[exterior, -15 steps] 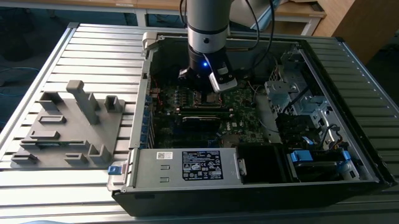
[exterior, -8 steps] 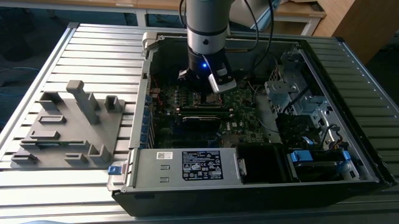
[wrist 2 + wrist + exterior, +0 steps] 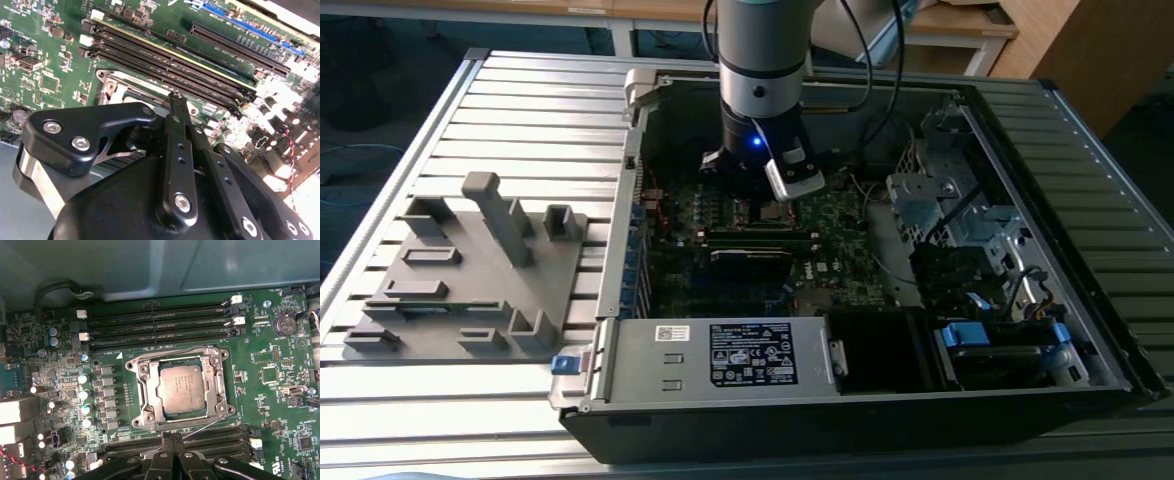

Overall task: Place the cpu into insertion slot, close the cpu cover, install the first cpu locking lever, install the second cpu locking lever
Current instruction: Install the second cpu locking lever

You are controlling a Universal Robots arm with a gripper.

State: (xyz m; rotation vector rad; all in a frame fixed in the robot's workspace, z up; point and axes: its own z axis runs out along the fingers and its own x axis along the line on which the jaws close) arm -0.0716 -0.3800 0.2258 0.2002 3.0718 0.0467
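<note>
The cpu (image 3: 180, 388), a silver-grey square chip, lies flat in the insertion slot (image 3: 141, 371) on the green motherboard. The cpu cover (image 3: 148, 392), a shiny metal frame, lies down around the chip and leaves its top showing through the window. One thin wire lever (image 3: 170, 351) runs along the socket's edge by the memory slots. A second wire lever (image 3: 210, 424) slants away from the opposite edge. My gripper (image 3: 172, 436) is shut with its black fingers pressed together, its tips at that slanting lever's end, just outside the socket. In the second wrist view the gripper (image 3: 176, 97) ends at the socket frame (image 3: 122, 80).
The arm (image 3: 761, 80) reaches down into an open computer case (image 3: 627, 130). Long black memory slots (image 3: 160, 325) flank the socket on two sides. Capacitors (image 3: 85, 392) stand beside it. A power supply (image 3: 720, 355) and a drive cage (image 3: 947, 200) crowd the case. A grey fixture (image 3: 467, 270) sits on the slatted table.
</note>
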